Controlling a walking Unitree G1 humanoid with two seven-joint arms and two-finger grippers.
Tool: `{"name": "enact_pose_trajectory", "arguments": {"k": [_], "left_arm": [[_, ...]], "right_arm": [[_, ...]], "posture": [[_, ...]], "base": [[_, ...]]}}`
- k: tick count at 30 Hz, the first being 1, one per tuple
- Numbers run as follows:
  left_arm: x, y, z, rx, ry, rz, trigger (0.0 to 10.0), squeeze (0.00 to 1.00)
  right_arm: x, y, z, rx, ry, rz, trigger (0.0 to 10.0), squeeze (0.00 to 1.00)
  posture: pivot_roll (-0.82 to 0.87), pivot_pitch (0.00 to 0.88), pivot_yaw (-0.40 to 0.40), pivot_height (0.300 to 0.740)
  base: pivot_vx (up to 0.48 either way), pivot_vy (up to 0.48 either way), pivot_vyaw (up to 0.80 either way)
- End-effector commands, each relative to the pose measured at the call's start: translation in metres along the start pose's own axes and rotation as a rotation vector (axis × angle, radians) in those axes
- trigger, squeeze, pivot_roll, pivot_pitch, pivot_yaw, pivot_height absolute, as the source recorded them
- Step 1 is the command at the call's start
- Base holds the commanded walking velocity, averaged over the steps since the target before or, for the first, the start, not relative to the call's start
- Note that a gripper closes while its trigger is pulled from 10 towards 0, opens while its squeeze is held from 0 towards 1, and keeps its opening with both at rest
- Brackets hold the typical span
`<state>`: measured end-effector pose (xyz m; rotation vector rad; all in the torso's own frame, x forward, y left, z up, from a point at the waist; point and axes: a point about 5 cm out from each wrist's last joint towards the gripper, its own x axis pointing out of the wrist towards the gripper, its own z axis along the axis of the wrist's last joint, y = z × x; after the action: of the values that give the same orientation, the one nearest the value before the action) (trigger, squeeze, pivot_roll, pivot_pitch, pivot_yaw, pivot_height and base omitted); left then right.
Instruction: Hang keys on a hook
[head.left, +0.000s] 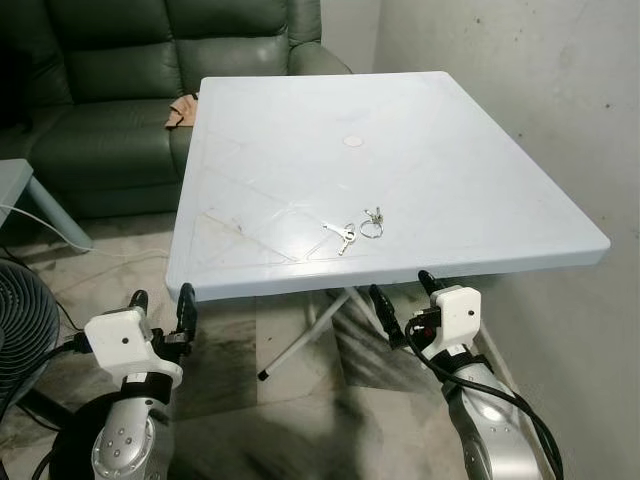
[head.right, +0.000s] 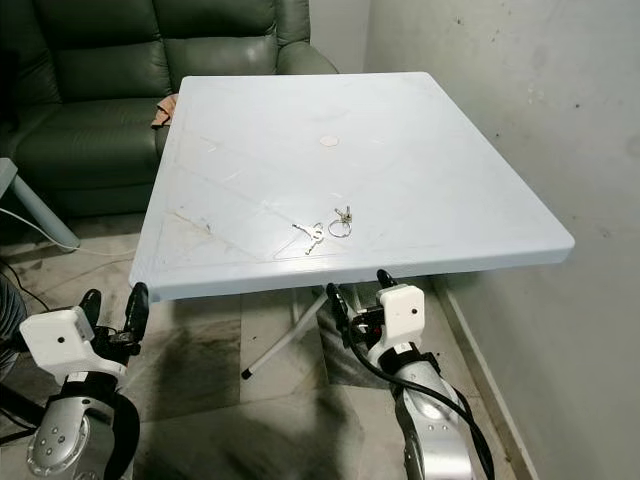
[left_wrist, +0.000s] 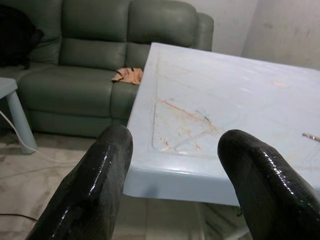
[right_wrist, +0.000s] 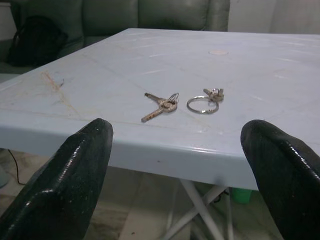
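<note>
We've got both grippers low at the desk (head.left: 500, 180) edge w/ fingers spread and empty, the keys (right_wrist: 161, 105) and what's prob. their ring (right_wrist: 202, 104) lying just ahead of the right gripper (head.left: 398, 302), left gripper (head.left: 162, 305) off to the side, ready to reach.

Surface (head.left: 420, 150) bare around keys (head.left: 342, 234) and ring (head.left: 372, 227), open from above and front; wall (head.left: 560, 90) close right, sofa (head.left: 120, 90) behind.

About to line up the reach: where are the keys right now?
The keys lie flat on the pale blue table near its front edge, just left of a key ring, ahead of the right gripper, whose jaws are open.
</note>
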<state>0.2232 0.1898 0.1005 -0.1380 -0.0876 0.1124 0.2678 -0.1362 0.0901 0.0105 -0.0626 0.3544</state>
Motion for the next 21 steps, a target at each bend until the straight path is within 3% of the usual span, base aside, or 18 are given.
{"name": "enact_pose_trajectory", "arguments": {"k": [1,11,21], "left_arm": [[0.0004,0.0007,0.0043,0.017,-0.002,0.001,10.0,0.00],[0.0034,-0.0013,0.0063,0.030,0.003,-0.012,10.0,0.00],[0.0098,-0.0006,0.0096,0.023,-0.008,-0.022,10.0,0.00]], "right_arm": [[0.0029,0.0011,0.0059,-0.020,-0.010,0.010,10.0,0.00],[0.0076,0.0058,0.0086,-0.033,-0.002,0.042,10.0,0.00],[0.0099,0.0074,0.0099,-0.029,-0.004,0.051,10.0,0.00]], "posture": [[-0.08,0.028,-0.009,0.740],[-0.07,0.020,-0.016,0.740],[-0.07,0.019,-0.012,0.740]], "base": [[0.000,0.000,0.00],[0.000,0.000,0.00],[0.322,0.000,0.00]]}}
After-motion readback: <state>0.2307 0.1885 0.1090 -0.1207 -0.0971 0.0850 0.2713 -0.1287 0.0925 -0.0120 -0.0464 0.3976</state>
